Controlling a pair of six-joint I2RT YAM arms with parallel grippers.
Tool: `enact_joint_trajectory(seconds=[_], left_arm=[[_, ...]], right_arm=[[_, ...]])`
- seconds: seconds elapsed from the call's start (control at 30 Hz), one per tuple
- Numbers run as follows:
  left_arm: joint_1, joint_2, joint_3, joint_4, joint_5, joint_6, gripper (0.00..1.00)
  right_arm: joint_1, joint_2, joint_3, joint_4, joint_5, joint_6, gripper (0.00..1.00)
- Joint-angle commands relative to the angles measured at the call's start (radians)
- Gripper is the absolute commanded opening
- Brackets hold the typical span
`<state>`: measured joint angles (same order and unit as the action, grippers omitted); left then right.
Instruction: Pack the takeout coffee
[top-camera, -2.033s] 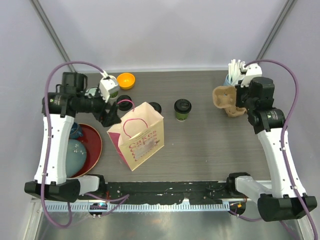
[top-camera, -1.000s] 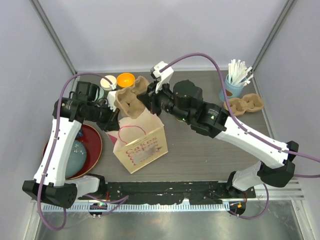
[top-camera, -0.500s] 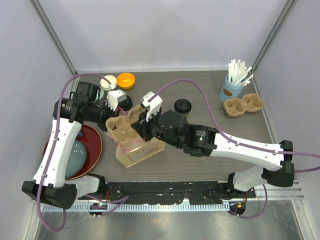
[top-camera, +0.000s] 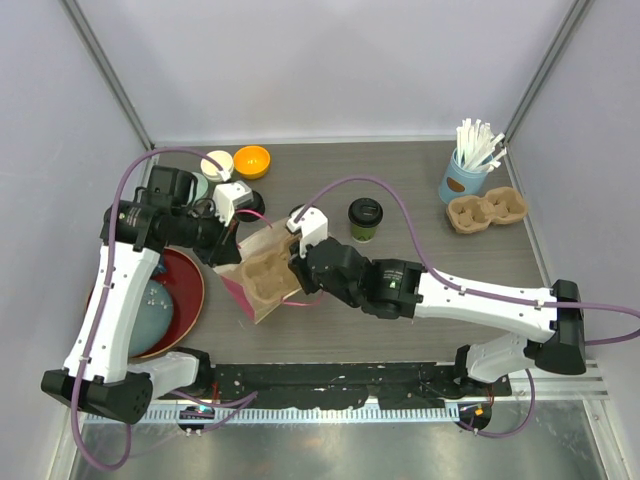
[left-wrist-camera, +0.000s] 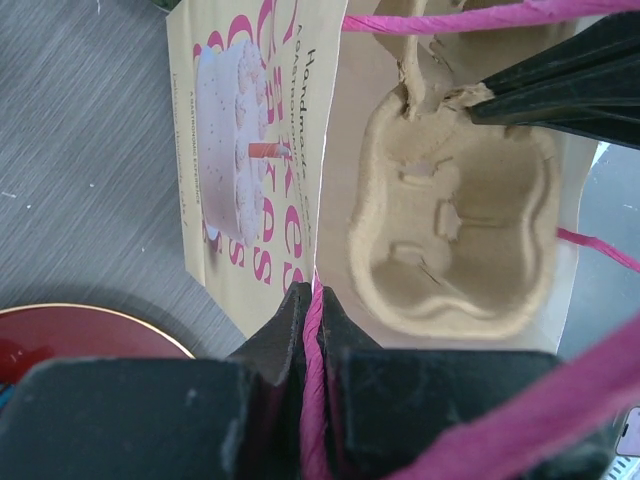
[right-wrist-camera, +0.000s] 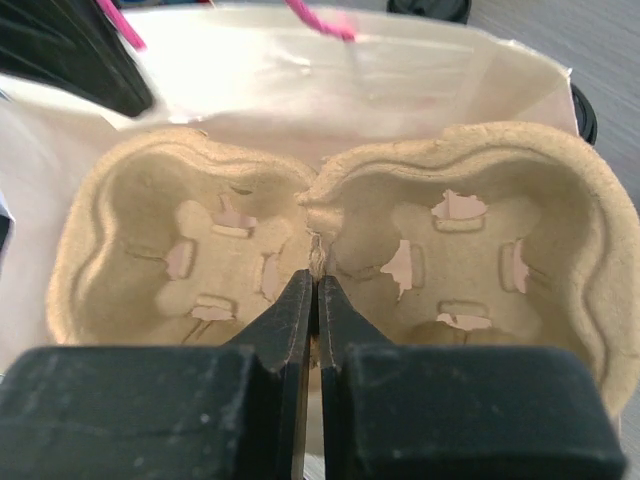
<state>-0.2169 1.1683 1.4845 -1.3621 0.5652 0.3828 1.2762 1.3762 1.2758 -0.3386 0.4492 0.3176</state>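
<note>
One lidded green cup (top-camera: 365, 220) stands unpacked near the table's (top-camera: 450, 290) middle. The right gripper (right-wrist-camera: 310, 285), pinched shut on the cardboard carrier's (right-wrist-camera: 450, 250) centre ridge, has it in the paper bag's (left-wrist-camera: 250, 150) mouth (left gripper (left-wrist-camera: 312, 300) clamps the pink handle (left-wrist-camera: 440, 20)). Cups still to load, I judge.

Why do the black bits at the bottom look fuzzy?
Left wrist view: the left gripper sits too near the lens, so it blurs; the print on the paper bag is sharp. Right wrist view: the right gripper blurs likewise; the cup carrier is crisp.

"Handmade" and pink "Cakes" on paper bag (left-wrist-camera: 240, 230)
</note>
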Motion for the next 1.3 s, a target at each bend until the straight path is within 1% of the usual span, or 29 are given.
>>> enact_joint_trajectory(seconds=[0.0,0.1,0.13,0.17,0.27,0.3,0.37,0.43,0.53,0.7,0.73,0.8,0.83,0.87,0.93,0.97,1.1,1.17,1.27], left_arm=[[-0.004,-0.013,0.039,-0.121,0.051,0.030,0.00],[-0.004,-0.013,0.033,-0.143,0.073,0.051,0.00],[-0.004,-0.012,0.022,-0.144,0.079,0.053,0.00],[-0.004,-0.010,0.016,-0.144,0.091,0.053,0.00],[-0.004,-0.002,0.002,-0.134,0.134,0.034,0.00],[-0.006,0.001,0.005,-0.129,0.136,0.013,0.00],[-0.004,-0.007,0.011,-0.114,0.131,-0.008,0.00],[-0.006,-0.012,0.016,-0.109,0.137,-0.025,0.00],[-0.006,-0.006,0.013,-0.100,0.147,-0.048,0.00],[-0.004,0.014,0.032,-0.092,0.162,-0.105,0.00],[-0.004,0.016,0.039,-0.094,0.157,-0.111,0.00],[-0.004,0.013,0.045,-0.092,0.122,-0.127,0.00],[-0.004,0.007,0.040,-0.086,0.102,-0.128,0.00],[-0.004,0.002,0.033,-0.083,0.078,-0.124,0.00],[-0.004,-0.001,0.007,-0.086,0.052,-0.105,0.00],[-0.006,-0.001,-0.003,-0.089,0.056,-0.095,0.00],[-0.010,-0.010,-0.010,-0.147,0.180,-0.052,0.00],[-0.012,-0.021,-0.003,-0.153,0.187,-0.050,0.00],[-0.012,-0.024,0.010,-0.175,0.203,-0.038,0.00]], right_arm=[[0.000,-0.016,-0.015,-0.033,0.023,-0.005,0.01],[0.003,-0.025,-0.041,0.002,0.037,-0.008,0.01],[0.006,-0.028,-0.053,0.031,0.036,-0.043,0.01],[0.011,-0.022,-0.064,0.112,0.034,-0.079,0.01],[0.034,0.023,-0.066,0.223,0.031,-0.171,0.01],[0.037,0.073,-0.028,0.224,0.042,-0.176,0.01],[0.038,0.118,0.029,0.196,0.065,-0.172,0.01],[0.037,0.155,0.045,0.196,0.089,-0.169,0.01],[0.038,0.162,0.025,0.254,0.046,-0.184,0.01],[0.038,0.192,0.054,0.199,0.034,-0.164,0.01],[0.038,0.176,0.054,0.187,0.007,-0.157,0.01],[0.055,0.150,0.051,0.184,0.008,-0.170,0.01],[0.072,0.133,0.051,0.188,0.032,-0.195,0.01],[0.113,0.115,0.062,0.187,0.114,-0.234,0.01],[0.136,0.119,0.094,0.155,0.173,-0.305,0.01],[0.140,0.144,0.141,0.136,0.172,-0.310,0.01],[0.132,0.216,0.233,0.102,0.123,-0.305,0.01],[0.118,0.239,0.261,0.085,0.092,-0.273,0.01],[0.072,0.256,0.241,0.085,0.025,-0.215,0.01]])
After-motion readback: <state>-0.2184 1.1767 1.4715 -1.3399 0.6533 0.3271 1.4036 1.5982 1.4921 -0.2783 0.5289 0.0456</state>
